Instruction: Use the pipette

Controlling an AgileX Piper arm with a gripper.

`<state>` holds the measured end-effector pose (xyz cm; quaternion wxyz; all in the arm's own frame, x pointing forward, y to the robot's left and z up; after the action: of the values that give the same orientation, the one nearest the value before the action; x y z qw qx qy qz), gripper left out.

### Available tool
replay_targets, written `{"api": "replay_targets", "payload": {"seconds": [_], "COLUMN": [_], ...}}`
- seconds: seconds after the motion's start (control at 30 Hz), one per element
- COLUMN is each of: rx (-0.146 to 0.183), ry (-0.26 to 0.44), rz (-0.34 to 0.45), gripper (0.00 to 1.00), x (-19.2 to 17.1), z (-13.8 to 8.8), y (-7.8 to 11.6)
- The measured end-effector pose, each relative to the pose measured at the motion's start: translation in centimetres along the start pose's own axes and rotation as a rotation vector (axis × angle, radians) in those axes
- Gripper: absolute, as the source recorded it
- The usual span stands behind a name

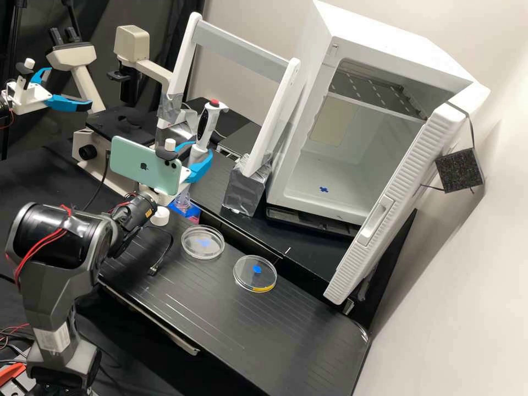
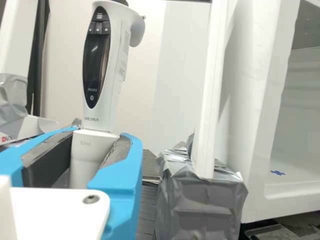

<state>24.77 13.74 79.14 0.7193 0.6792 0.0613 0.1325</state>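
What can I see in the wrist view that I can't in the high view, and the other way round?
Wrist view: three small buttons above the dark screen of the pipette.
High view: two petri dishes, a green phone and the pipette's red top.
Both: the pipette, upright in the hand's blue fingers, a white frame and the open white cabinet.

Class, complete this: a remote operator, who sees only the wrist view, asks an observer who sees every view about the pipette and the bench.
Operator: I see the gripper holding the pipette. What colour is its top button?
Observer: The top button is red.
Operator: Are there any dishes on the bench?
Observer: Yes, two clear, round petri dishes sit there.
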Motion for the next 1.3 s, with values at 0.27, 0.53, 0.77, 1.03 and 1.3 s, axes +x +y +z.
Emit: {"api": "replay_targets", "payload": {"seconds": [0.27,0.53,0.77,1.03,1.3], "rx": [0.003,0.026,0.041,-0.002,0.003], "ry": [0.000,0.034,0.079,0.179,0.268], "rz": [0.001,0.047,0.103,0.168,0.232], "gripper": [0.00,0.00,0.00,0.00,0.00], "x": [0.0,-0.4,-0.4,-1.5,-3.1], "z": [0.0,-1.0,-2.1,-3.3,-3.5], "y": [0.0,1.6,3.0,6.2,10.1]}}
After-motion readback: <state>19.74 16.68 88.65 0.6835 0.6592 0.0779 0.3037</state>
